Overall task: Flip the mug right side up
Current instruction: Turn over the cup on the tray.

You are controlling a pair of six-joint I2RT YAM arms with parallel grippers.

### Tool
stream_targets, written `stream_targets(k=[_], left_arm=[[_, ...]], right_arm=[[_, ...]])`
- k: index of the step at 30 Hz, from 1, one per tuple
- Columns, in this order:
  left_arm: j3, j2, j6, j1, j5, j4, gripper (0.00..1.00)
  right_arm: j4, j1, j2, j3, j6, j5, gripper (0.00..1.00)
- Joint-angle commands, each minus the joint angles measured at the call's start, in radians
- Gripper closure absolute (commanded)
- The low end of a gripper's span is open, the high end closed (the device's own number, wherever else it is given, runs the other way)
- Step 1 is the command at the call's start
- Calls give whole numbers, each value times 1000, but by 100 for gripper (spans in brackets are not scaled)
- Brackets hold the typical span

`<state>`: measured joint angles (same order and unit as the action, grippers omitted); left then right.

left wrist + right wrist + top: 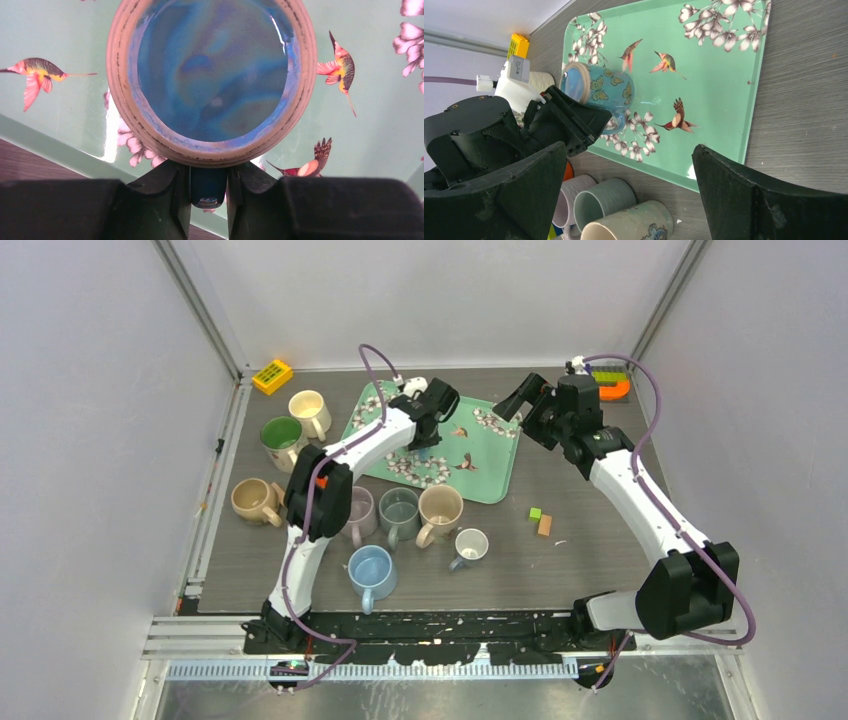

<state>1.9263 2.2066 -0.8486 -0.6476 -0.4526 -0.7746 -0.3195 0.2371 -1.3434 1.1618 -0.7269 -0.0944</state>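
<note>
A blue butterfly mug (609, 92) stands upside down on the green bird-patterned tray (490, 475). The left wrist view looks onto its base, a bare clay ring around blue glaze (212, 75). My left gripper (208, 197) is shut on the mug's handle (208, 185), one finger pressed against each side. From above, the left gripper (430, 435) covers most of the mug. My right gripper (510, 405) hovers open over the tray's far right corner and holds nothing; its wide-apart fingers (499, 200) frame the right wrist view.
Several upright mugs stand left of and in front of the tray, among them a cream one (310, 410), a green one (282, 435) and a light blue one (372, 570). A yellow block (272, 376) lies at the back left. Small blocks (541, 521) sit right of the tray.
</note>
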Motion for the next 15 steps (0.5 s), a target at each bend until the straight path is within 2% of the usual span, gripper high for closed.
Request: stream_targets(k=[1,3,7,12,15], left_arm=[[38,13,70,17,-12,31,69],[42,15,84,21,-9,25,64],[42,18,100,27,-1,23,63],[53,27,129,31,15,26,77],[66,24,147,36,36,24,94]], right_arm=[[50,-3,1,-1,-24,-25,0],[54,-3,-3,-2,-26,-27,0],[61,-4,-12,-5,-33,-36,0],[70,-4,-21,-8,-40,-47,0],[72,-5,-28,-9,-40,-52,0]])
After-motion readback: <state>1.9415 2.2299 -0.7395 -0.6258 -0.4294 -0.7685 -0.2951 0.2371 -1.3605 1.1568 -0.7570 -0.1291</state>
